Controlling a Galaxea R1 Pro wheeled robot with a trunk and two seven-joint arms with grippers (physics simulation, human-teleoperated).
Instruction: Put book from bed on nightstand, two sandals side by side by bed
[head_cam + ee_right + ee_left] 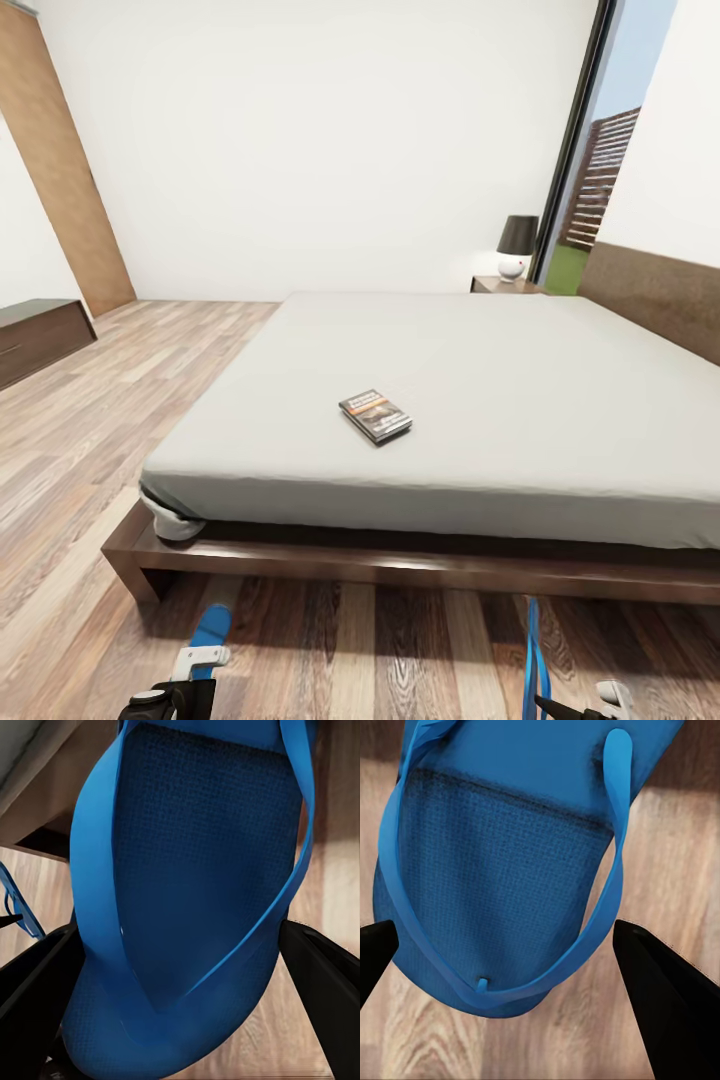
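While we face the bed (480,400), the book (376,416) lies flat near the side edge closest to us, long axis slanting toward the far left corner. Our left gripper (502,945) has its jaws spread around one sandal (495,892) over the floor (120,420), toe end toward us. Our right gripper (180,967) pinches the other sandal (195,900) edge-up, lengthwise toward the bed.

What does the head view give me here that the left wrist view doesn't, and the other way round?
Head view alone: the book lying on the bed, and a nightstand with a lamp at the far side. Left wrist view alone: a close look at one sandal, its toe post and straps, lying between the left hand's dark fingers. Both share the plank floor and that blue sandal, in the head view a sliver at the bottom edge.
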